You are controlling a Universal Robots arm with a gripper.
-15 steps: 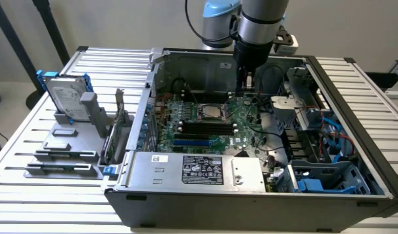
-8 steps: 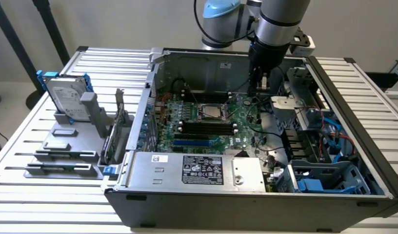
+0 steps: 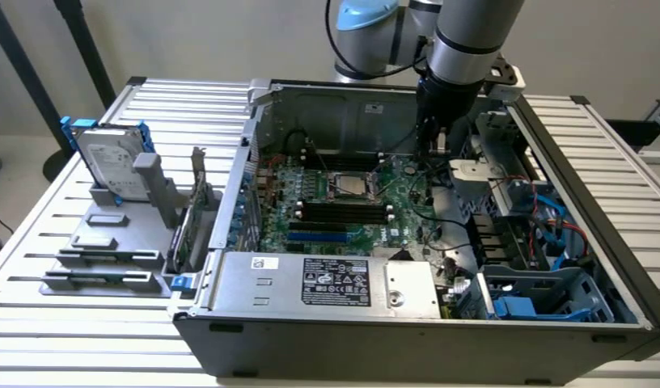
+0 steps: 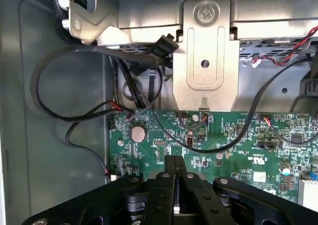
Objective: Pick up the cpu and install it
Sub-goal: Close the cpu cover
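The cpu (image 3: 348,185), a small silver-grey square, lies flat in the socket in the middle of the green motherboard (image 3: 406,234) inside the open computer case (image 3: 416,339). My gripper (image 3: 437,150) hangs inside the case to the exterior view's right of the cpu, apart from it, over the board's edge near the case wall. In the wrist view the gripper (image 4: 175,169) has its two black fingers pressed together with nothing between them, just above the motherboard (image 4: 223,135).
A hard drive in a blue bracket (image 3: 109,160) and grey plastic bars (image 3: 103,263) sit on the table at the exterior view's left. A power supply (image 3: 330,283), a drive cage (image 3: 546,295), black cables (image 4: 64,115) and a metal bracket (image 4: 204,61) crowd the case.
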